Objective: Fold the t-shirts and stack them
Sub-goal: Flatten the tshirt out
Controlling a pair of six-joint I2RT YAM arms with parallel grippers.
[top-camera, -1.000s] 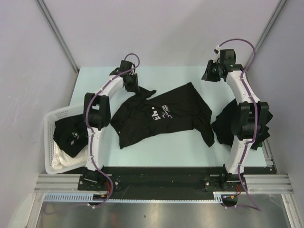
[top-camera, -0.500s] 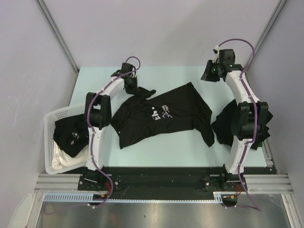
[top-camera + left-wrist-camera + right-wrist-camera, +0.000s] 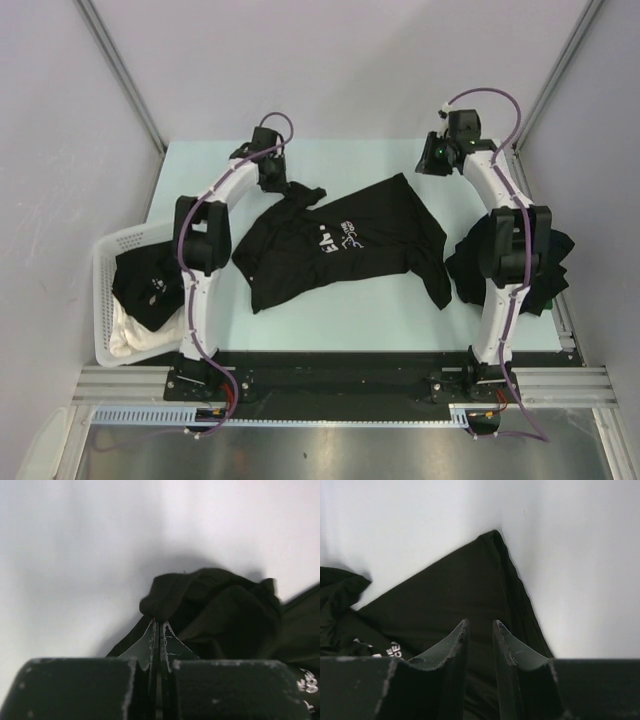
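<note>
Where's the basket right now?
In the top view, the basket sits far left, beside the left arm, holding a t-shirt and white cloth.

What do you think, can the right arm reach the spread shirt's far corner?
Probably yes: the right gripper is aimed at that corner of the shirt, jaws apart, with nothing between. The left gripper pinches the other end, clear of it.

Overhead plus wrist close-ups, t-shirt shared
</note>
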